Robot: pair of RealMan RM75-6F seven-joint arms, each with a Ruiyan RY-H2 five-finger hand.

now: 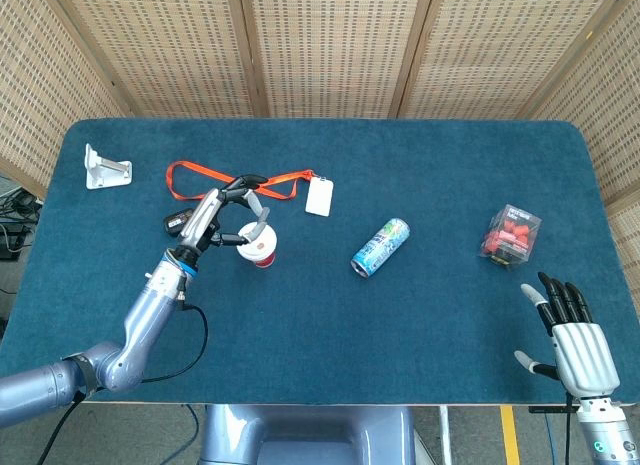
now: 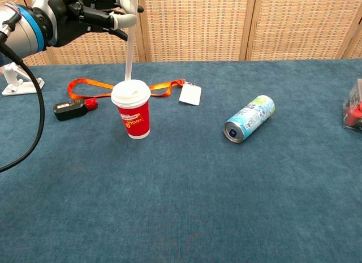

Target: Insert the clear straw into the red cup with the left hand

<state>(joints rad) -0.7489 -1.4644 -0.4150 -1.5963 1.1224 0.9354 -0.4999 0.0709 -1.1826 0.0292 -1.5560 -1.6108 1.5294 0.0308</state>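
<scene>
Left hand: the left hand (image 2: 93, 14) is raised above and just behind the red cup (image 2: 131, 116), pinching the clear straw (image 2: 130, 54) near its top end between thumb and fingers.
Straw position: the straw hangs close to upright; in the chest view its lower tip sits at the white lid (image 2: 130, 93), near the rear of the rim. Whether the tip has entered the lid opening cannot be told from either view.
Straw handling: judged light, thin and slightly flexible, with a smooth wall that can slip or rotate in a pinch. Excess squeeze would likely flatten it. The present high grip leaves a long free length, so the tip may wander; a lower hold would probably steady it but shortens the insertion stroke.
Cup handling: the cup stands upright on the worktop (image 2: 215, 195), unsupported by any hand. It appears to be a light paper cup, so side load from a misaligned tip could tip or slide it. Downward force should stay along the cup axis.
Right hand: the right hand (image 1: 580, 345) hovers above the near right edge of the worktop, fingers extended and apart, holding nothing.
Nearby items: an orange lanyard (image 2: 90, 85) lies behind the cup and a drink can (image 2: 249, 118) lies on its side well apart to the right.
</scene>
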